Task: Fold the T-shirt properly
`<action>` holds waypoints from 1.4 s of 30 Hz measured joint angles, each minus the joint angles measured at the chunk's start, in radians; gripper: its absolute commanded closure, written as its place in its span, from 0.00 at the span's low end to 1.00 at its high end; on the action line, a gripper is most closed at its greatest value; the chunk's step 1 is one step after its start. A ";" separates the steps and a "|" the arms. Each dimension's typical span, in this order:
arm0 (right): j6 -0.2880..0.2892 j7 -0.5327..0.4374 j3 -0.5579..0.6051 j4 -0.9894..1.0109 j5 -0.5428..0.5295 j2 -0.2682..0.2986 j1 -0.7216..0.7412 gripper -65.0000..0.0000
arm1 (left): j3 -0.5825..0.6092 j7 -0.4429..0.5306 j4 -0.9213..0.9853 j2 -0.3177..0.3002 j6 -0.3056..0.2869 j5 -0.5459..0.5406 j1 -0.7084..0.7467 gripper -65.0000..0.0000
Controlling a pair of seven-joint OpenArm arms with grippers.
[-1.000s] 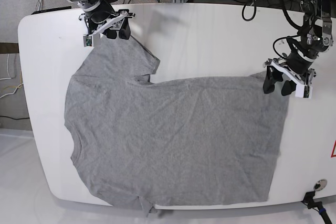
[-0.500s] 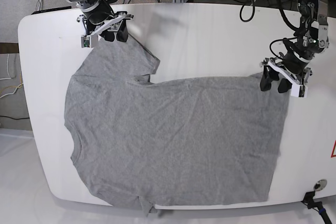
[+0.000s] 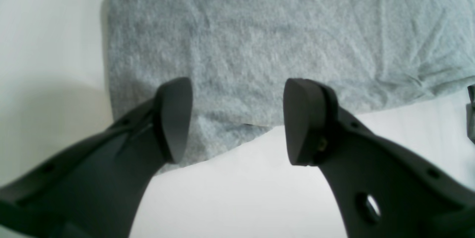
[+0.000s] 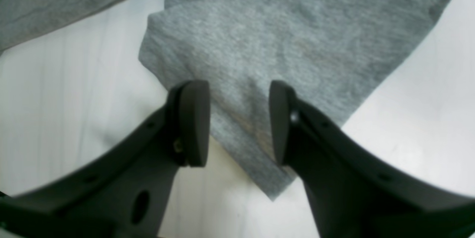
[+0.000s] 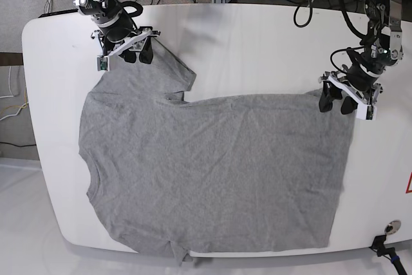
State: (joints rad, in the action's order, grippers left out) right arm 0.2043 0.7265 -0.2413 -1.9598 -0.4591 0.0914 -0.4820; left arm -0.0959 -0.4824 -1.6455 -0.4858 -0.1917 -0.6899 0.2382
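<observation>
**Both grippers poised at the shirt's far edge**

White table (image 5: 257, 43) fills the base view, with a grey T-shirt (image 5: 212, 172) spread flat over most of it, sleeve (image 5: 164, 72) pointing to the far left corner and hem lying along the right side. Cables trail behind the table's far edge.

Left gripper (image 5: 339, 102) stands at the shirt's far right corner. In its wrist view the left gripper (image 3: 237, 119) has its jaws wide apart over the corner of the cloth (one finger (image 3: 174, 115) above fabric, the other over the shirt's edge), gripping nothing.

Right gripper (image 5: 136, 54) stands at the sleeve end. Its wrist view shows the right gripper (image 4: 239, 119) parted, straddling the sleeve's pointed tip (image 4: 259, 93), not closed on it.
</observation>
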 measured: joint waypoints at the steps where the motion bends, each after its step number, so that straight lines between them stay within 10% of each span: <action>1: 0.006 0.000 0.000 0.000 0.010 0.000 0.000 0.61 | 0.001 0.000 0.001 0.000 0.000 0.000 0.000 0.43; 13: 0.137 -0.014 0.001 0.100 -0.016 0.006 0.100 0.66 | 0.005 0.003 0.007 0.001 0.000 -0.001 -0.006 0.43; 24: 0.104 -0.041 0.000 0.259 0.060 0.012 0.195 0.99 | 0.004 0.002 0.009 0.003 0.001 0.001 -0.009 0.43; 42: 0.099 -0.056 -0.007 0.254 0.067 0.016 0.198 0.98 | 0.007 -0.015 0.027 0.036 0.011 0.038 0.007 0.45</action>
State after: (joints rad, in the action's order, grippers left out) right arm 0.3035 0.6701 -0.2481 -1.7058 -0.3920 0.1070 -0.2840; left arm -0.0891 -0.4973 -1.6184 -0.4496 -0.1802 -0.6521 0.2455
